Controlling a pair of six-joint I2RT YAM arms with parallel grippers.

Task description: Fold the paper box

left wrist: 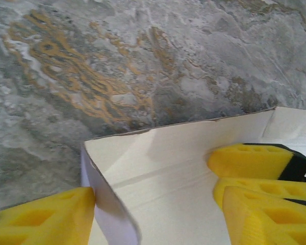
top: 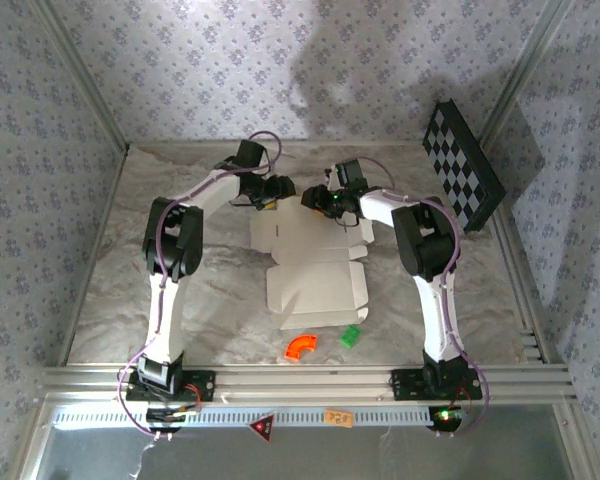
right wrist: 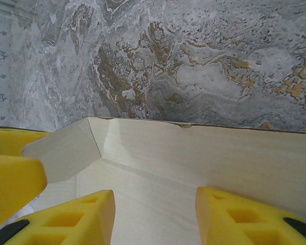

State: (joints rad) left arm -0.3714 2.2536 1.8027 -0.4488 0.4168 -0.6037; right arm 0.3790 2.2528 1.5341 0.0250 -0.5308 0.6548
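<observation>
The paper box (top: 310,265) lies partly unfolded in the middle of the table, an off-white sheet with flaps. Both grippers meet at its far edge. My left gripper (top: 277,190) is open and straddles a raised side flap (left wrist: 109,214): one yellow finger (left wrist: 41,219) is outside the flap, the other (left wrist: 268,219) is over the box floor. The far wall (left wrist: 194,138) stands up behind them. My right gripper (top: 315,198) is open above the box floor (right wrist: 153,178), close to the raised far wall (right wrist: 219,148) and a corner flap (right wrist: 61,150). Nothing is gripped between its fingers (right wrist: 76,219).
A black-and-white checkered board (top: 465,165) leans at the back right. An orange curved piece (top: 301,346) and a small green piece (top: 350,337) lie just in front of the box. Patterned walls close three sides, and an aluminium rail (top: 300,380) runs along the near edge.
</observation>
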